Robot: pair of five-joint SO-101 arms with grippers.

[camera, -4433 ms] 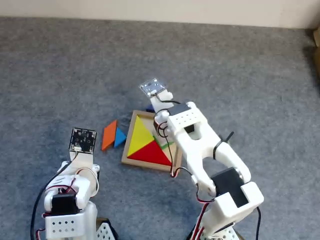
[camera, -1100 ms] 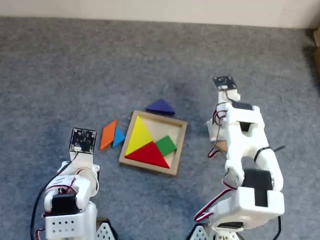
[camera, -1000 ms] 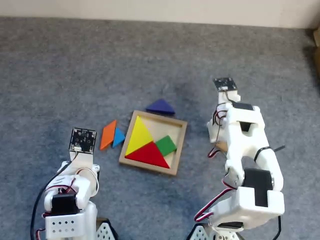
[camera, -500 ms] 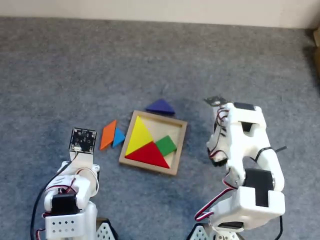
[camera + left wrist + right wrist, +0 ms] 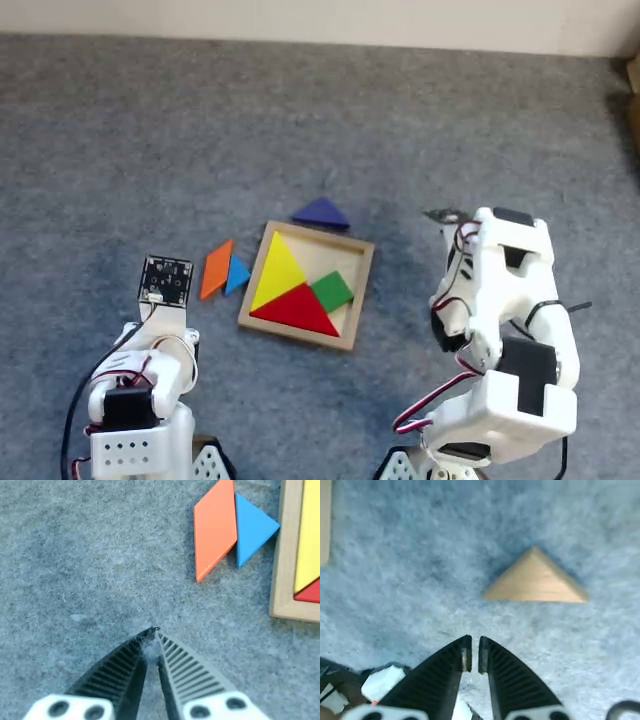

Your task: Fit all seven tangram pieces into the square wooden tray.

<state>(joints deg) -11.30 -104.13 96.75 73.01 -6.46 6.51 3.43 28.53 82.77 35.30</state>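
Observation:
The square wooden tray [image 5: 357,292] holds a yellow triangle [image 5: 279,268], a red triangle [image 5: 297,308] and a green square [image 5: 331,291]. A dark blue triangle [image 5: 322,212] lies just beyond the tray. An orange parallelogram [image 5: 216,268] and a small blue triangle [image 5: 238,272] lie touching at its left. My left gripper [image 5: 152,630] is shut and empty on the carpet, short of the orange parallelogram [image 5: 215,527] and the blue triangle [image 5: 252,527]. My right gripper [image 5: 471,653] is shut and empty, a little short of a plain wooden triangle [image 5: 535,581] on the carpet.
Grey carpet covers the whole table. The left arm [image 5: 140,385] stands at the front left, the right arm [image 5: 500,320] at the front right, beside the tray. A tray corner [image 5: 324,520] shows at the edge of the right wrist view. A pale wall edge runs along the back.
The right arm has drawn back from over the tray to its right side and folded its wrist downward. The green square now lies uncovered in the tray. The left arm has not moved.

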